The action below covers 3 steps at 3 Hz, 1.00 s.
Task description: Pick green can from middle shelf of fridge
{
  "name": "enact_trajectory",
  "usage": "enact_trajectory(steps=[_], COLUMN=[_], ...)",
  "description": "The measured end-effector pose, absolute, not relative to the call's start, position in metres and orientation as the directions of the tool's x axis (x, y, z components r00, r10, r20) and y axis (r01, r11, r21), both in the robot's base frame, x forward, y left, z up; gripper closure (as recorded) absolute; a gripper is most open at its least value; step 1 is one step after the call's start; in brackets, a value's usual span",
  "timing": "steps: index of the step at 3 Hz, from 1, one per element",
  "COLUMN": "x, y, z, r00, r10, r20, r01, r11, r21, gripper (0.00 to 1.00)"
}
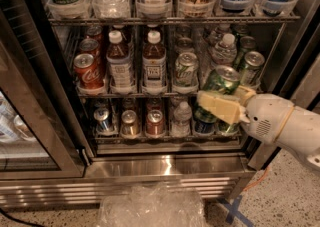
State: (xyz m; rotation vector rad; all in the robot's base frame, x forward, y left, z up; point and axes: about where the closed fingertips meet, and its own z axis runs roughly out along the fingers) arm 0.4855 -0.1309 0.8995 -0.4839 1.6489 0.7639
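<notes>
1 green can (223, 78) sits clamped in the pincer (226, 97) before the middle shelf (125, 92).

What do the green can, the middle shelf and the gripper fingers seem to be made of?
The green can, held in the gripper right of centre, looks aluminium: glossy body, bright silver top. The middle shelf seems thin metal wire, grey and shiny. The fingers look matte cream plastic or rubber; unclear which.
</notes>
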Motion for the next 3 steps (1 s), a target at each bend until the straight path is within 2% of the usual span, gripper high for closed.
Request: enact_trajectory(steps=[1, 2, 3], x=[0.458, 0.435, 0.433], y=[-0.072, -0.040, -0.039], z=[0.912, 0.922, 0.922], r00=[-0.220, -0.230, -0.230], r10=[0.097, 0.102, 0.099], r20=[-0.971, -0.968, -0.968], r01=[-0.821, -0.883, -0.886], r11=[0.519, 0.395, 0.389], r21=[0.238, 0.252, 0.251], gripper=[1.00, 1.00, 1.00])
